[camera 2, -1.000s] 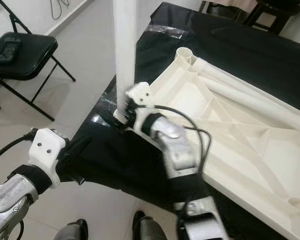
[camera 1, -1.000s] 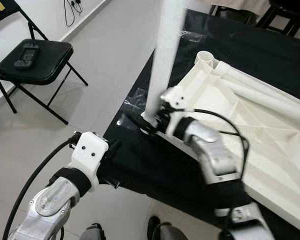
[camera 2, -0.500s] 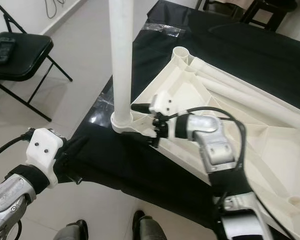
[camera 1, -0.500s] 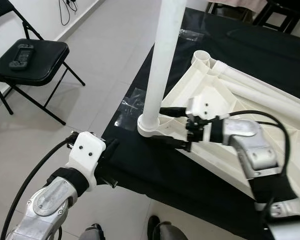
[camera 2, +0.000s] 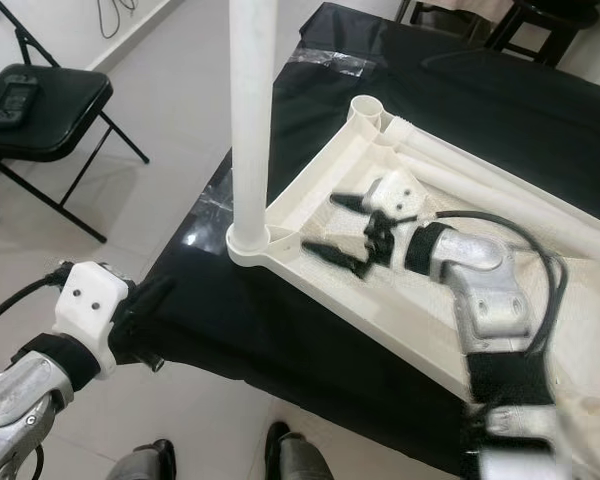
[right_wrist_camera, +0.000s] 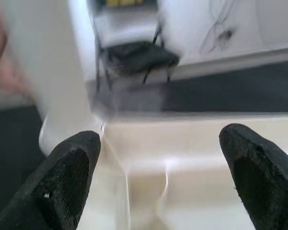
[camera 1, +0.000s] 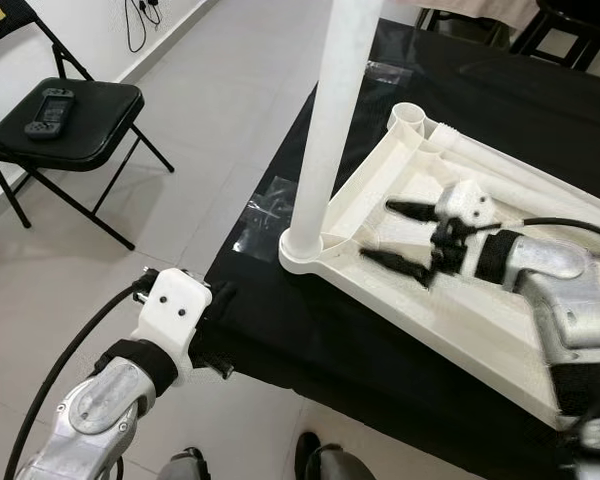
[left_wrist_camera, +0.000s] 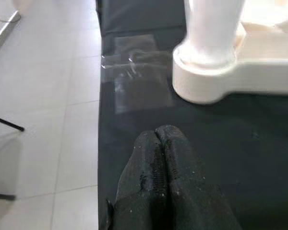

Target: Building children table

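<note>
Left pincer [camera 1: 218,330] low at the near edge of the black-covered tabletop [camera 1: 310,340], fingers pressed together, holding nothing. Beyond it, the upturned white children's table [camera 1: 500,300] lies on the cloth, one leg [camera 1: 325,130] standing upright in its near corner socket. Right pincer [camera 1: 405,238] hovers over the underside, fingers spread apart, empty. Farther left, a black folding chair [camera 1: 65,125] carries a game controller [camera 1: 42,100].
</note>
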Controlling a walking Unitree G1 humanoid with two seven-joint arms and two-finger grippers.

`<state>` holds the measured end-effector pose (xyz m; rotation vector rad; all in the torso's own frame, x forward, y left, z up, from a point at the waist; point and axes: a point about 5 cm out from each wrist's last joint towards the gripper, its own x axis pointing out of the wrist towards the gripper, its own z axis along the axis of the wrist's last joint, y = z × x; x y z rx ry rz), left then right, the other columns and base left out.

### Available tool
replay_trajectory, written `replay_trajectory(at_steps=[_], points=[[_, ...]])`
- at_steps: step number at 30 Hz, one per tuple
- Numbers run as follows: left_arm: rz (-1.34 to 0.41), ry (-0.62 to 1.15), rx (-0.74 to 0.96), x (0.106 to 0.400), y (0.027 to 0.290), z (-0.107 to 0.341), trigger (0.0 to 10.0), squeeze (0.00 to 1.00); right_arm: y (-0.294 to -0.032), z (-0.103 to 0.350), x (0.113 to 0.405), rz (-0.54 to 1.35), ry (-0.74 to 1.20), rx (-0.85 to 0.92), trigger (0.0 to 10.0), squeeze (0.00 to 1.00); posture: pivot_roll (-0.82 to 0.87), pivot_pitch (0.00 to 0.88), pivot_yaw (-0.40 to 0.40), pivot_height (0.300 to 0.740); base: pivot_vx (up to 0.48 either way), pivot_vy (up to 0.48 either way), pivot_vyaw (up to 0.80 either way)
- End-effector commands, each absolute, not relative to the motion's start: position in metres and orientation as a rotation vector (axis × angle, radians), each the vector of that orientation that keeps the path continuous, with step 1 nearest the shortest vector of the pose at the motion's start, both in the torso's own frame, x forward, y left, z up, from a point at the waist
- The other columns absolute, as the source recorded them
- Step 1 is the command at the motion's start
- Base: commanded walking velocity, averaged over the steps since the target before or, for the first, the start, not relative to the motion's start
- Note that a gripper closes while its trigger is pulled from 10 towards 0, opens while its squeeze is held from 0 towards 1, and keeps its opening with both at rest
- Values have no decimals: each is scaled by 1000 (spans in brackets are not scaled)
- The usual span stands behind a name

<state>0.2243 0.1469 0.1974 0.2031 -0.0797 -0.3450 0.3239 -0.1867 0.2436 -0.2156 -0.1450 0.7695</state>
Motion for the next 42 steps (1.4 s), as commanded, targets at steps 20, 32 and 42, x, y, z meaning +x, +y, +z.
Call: replay_trajectory(at_steps=[20,32,42], points=[[-258,-40,157,244,144,192,10000,0,-182,232,323,440,-191,20,10000,0,53,243,-93,740,0,0,0],[-249,-38,198,248,145,191,10000,0,-184,227,327,352,-157,0,10000,0,50,240,-100,740,-133,0,0],[-243,-40,213,250,145,191,10000,0,-183,225,330,331,-147,-6,10000,0,51,236,-104,740,-305,0,0]])
